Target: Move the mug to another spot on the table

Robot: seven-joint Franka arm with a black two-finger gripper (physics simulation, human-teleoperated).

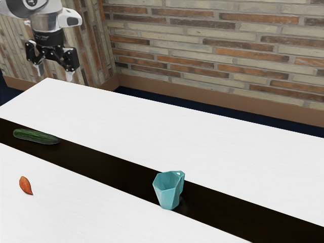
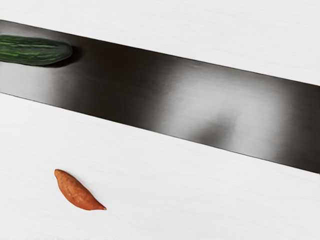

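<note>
Black gripper [image 1: 54, 71] hangs high at the exterior view's upper left, above the far edge of the table [image 1: 202, 126]. Fingers [image 1: 70, 75] spread wide, pale tips pointing down. Nothing between them, nothing touched; air only beneath.

Teal mug [image 1: 168, 189]: faceted, upright, mouth facing up, small handle at the rim on the side toward the exterior view's right. Stands on the dark strip [image 1: 101, 162] that runs across the white tabletop, at the strip's near edge. Well apart from the fingers, far toward the exterior view's right and much lower and nearer the camera. What can be seen of the mug's inside is teal wall; the bottom is hidden from this angle.

Green cucumber [image 1: 35, 136] lies on its side on the same strip, toward the exterior view's left, roughly below the gripper. Orange sweet potato [image 1: 26, 185] lies on the near white part of the table, near the exterior view's left edge, apart from the cucumber.

Wrist view looks down on the glossy strip [image 2: 200, 110], with the cucumber [image 2: 32, 50] at one end of it and the sweet potato [image 2: 77, 190] on white surface across from it.

Brick wall [image 1: 212, 40] behind the table.
</note>
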